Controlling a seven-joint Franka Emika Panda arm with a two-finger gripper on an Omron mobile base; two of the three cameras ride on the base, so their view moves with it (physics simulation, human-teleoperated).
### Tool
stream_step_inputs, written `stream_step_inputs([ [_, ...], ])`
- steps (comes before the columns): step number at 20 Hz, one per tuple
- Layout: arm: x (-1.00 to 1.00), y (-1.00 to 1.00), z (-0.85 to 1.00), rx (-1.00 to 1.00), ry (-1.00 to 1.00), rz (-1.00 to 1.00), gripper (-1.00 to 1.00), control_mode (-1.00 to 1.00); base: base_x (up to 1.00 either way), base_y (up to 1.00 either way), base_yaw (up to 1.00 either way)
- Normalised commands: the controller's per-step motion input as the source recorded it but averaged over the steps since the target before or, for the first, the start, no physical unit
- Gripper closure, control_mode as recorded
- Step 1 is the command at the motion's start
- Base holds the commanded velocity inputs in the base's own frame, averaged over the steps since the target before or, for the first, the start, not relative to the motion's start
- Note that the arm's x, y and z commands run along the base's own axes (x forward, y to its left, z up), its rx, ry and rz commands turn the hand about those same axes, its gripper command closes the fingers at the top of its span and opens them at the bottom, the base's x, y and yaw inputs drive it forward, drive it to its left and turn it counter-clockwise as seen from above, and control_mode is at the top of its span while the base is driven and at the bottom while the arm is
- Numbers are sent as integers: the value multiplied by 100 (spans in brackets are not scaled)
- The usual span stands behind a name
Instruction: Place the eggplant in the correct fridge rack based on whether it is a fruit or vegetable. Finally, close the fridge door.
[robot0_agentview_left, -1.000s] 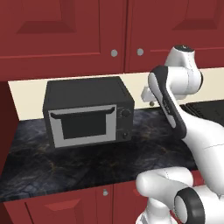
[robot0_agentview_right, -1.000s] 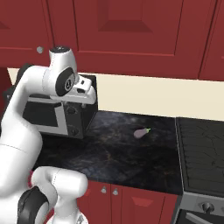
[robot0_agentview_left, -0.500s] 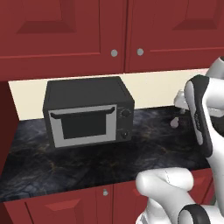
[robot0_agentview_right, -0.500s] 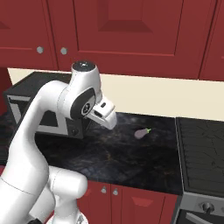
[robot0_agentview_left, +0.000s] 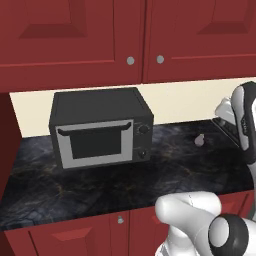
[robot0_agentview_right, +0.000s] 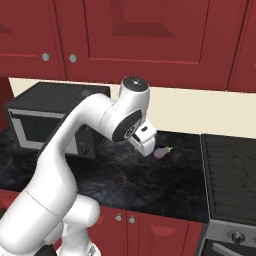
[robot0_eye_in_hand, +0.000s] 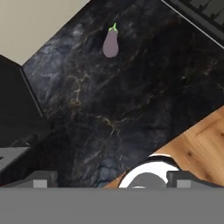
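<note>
The small, smooth, dull greyish-purple eggplant (robot0_eye_in_hand: 110, 43) with its short green stem tip lies on its side on the dark marbled stone counter (robot0_eye_in_hand: 131, 100), well apart from the black microwave oven (robot0_agentview_left: 100, 127) and nearer the black stove top (robot0_agentview_right: 232, 172). In the left base view it shows as a pale lump (robot0_agentview_left: 199, 140); in the right base view it sits just beyond the white arm's wrist (robot0_agentview_right: 161, 152). The two-finger gripper (robot0_eye_in_hand: 111, 179) hovers above the counter with its dark tips spread apart, holding nothing.
</note>
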Motion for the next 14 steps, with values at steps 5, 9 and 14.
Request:
stream_step_inputs([
  [5, 20, -1, -35, 0, 3, 0, -100, -100, 0, 0, 0],
  [9, 39, 0, -52, 0, 2, 0, -100, -100, 0, 0, 0],
  [14, 20, -8, -63, 0, 0, 0, -100, -100, 0, 0, 0],
])
